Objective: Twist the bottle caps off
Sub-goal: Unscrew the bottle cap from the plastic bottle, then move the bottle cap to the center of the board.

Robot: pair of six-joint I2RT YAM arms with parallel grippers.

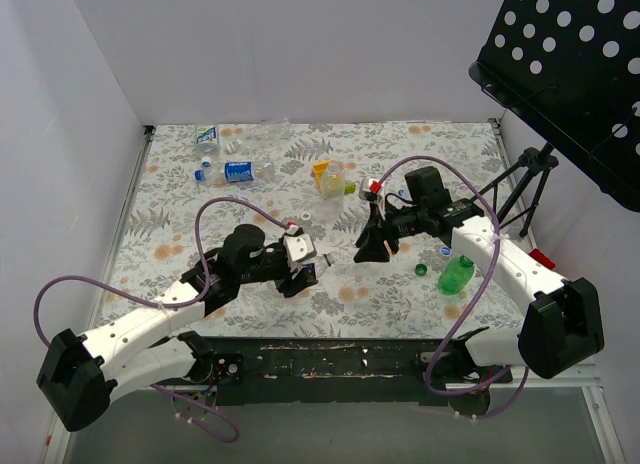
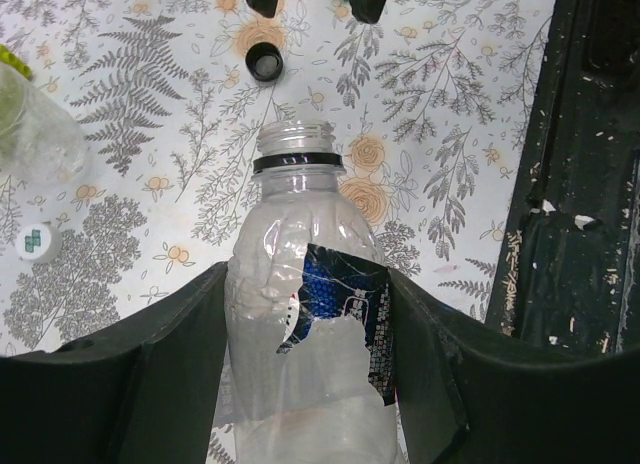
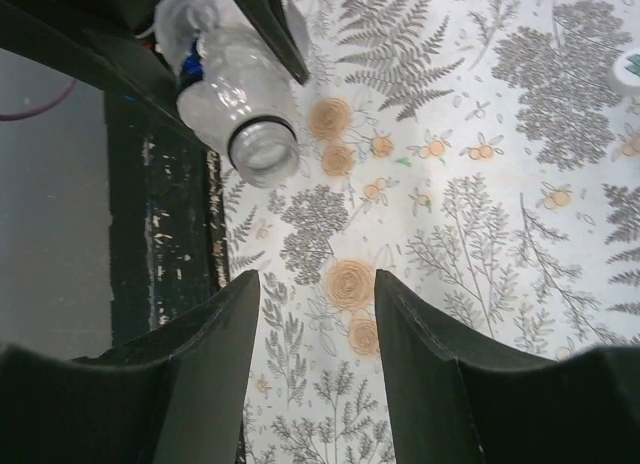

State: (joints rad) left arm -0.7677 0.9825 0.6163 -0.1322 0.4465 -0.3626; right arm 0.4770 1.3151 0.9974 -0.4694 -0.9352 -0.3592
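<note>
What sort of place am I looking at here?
Likely a robot test booth: white walls box in a cloth-covered table, with a left arm and a right arm bolted to its near edge.

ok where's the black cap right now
Left wrist view: the black cap lies loose on the tablecloth, just past the open mouth of the clear bottle in the left gripper.

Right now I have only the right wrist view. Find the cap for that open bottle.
Observer: A black cap lies on the table, just past the bottle neck.
Operator: Say what grips the bottle.
Observer: The left gripper, clamped on its body at the torn label.
Operator: Report what's beside the right arm.
Observer: A green bottle lies there, a green cap next to it.
</note>
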